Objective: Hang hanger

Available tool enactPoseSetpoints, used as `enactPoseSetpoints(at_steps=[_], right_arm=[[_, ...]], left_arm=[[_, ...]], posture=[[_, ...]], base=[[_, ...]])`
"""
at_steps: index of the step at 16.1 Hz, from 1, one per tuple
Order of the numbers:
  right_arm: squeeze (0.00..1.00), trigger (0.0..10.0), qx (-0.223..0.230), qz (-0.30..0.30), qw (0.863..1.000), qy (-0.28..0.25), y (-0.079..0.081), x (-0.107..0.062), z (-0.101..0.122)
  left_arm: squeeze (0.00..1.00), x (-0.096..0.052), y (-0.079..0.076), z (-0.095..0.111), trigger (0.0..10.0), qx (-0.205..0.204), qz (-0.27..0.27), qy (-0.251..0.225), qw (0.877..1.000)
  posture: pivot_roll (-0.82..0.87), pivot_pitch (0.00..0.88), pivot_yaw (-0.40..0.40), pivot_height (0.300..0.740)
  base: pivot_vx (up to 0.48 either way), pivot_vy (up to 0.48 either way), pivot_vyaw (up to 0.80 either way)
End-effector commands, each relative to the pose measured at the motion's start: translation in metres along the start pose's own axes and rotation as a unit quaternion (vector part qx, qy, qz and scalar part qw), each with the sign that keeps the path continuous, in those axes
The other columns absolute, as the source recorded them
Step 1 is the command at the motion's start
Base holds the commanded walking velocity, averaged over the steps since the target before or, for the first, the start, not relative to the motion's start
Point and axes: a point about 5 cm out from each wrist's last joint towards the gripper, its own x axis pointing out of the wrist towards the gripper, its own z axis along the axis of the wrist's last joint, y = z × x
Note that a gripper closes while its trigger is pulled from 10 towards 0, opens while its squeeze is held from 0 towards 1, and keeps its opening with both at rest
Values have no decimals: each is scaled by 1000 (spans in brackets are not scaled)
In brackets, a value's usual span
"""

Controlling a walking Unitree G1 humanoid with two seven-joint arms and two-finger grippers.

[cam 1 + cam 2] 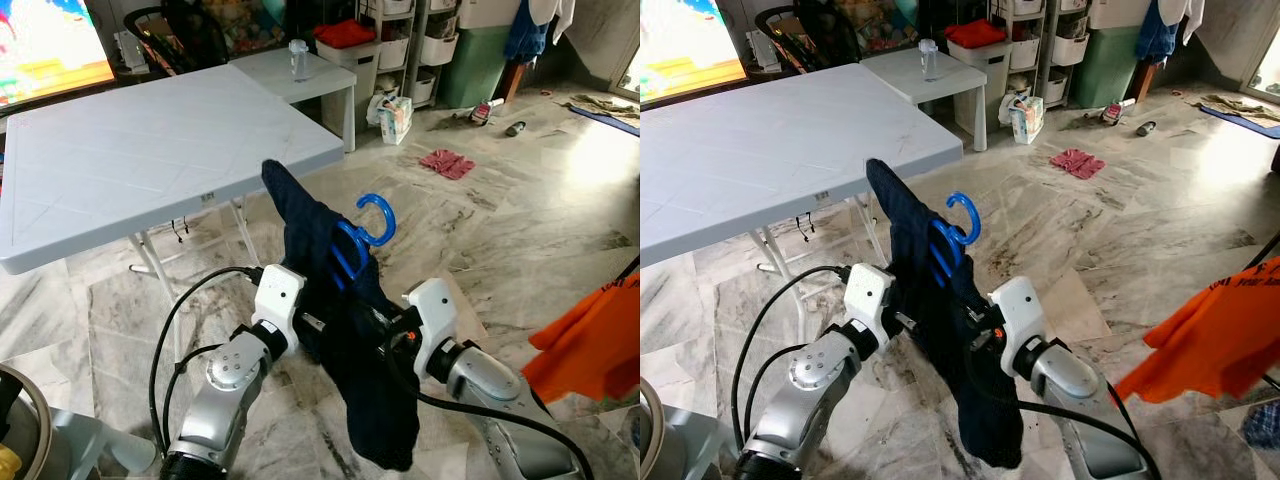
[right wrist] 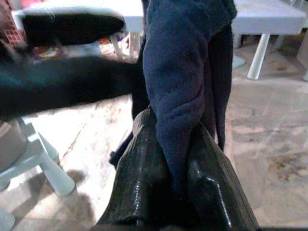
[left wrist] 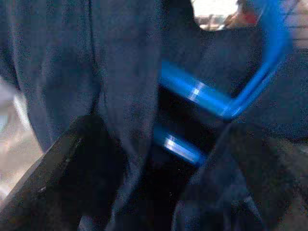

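Counter [image 1: 120,160]: a large white folding one on the robot's left, its near corner close behind the held cloth; a smaller white table [image 1: 300,75] stands beyond it.
Left gripper [image 1: 305,325]: raised at the middle of the scene, pressed into the dark folds; the left wrist view shows its fingers [image 3: 72,163] spread apart with cloth and blue bars between them, but whether they clamp anything, I cannot tell.
Hanger [image 1: 362,235]: blue plastic, held up between the two arms, hook uppermost and free, its bars wrapped in a navy garment [image 1: 350,350] that droops below the grippers.
Right gripper [image 1: 395,335]: just beside the left, its fingers [image 2: 149,183] pinched together on a fold of the garment.
Risk: the right hold seems to be on cloth alone, so the hanger could slide out or tilt if the fabric slips; the hanging tail could catch the counter corner on a turn.
Open room: bare marble floor [image 1: 520,220] ahead and to the right, with a pink rag [image 1: 447,162] lying far off and an orange garment [image 1: 590,345] at the right edge.
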Motion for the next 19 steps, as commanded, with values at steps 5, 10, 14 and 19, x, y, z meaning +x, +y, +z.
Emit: enactPoseSetpoints(at_steps=[5, 10, 14, 19], right_arm=[[0, 10000, -34, -14, 999, -28, -18, 23, 21], [0, 10000, -29, 26, 997, -68, -8, 35, 49], [0, 10000, -53, -18, 997, -52, -29, 26, 41], [0, 10000, -43, 19, 998, -52, -19, 25, 40]], left_arm=[[1000, -3, 8, 6, 10000, -8, 1, -34, 999], [1000, 10, 15, 17, 10000, 19, 13, -62, 998], [1000, 12, 33, 32, 10000, 47, 52, -87, 994], [1000, 8, 50, 16, 10000, 104, 69, -45, 991]], posture=[[-33, 0, 17, 740], [-28, 0, 12, 740], [-40, 0, 21, 740], [-34, 0, 13, 740]], base=[[0, 0, 0], [0, 0, 0], [0, 0, 0], [0, 0, 0]])
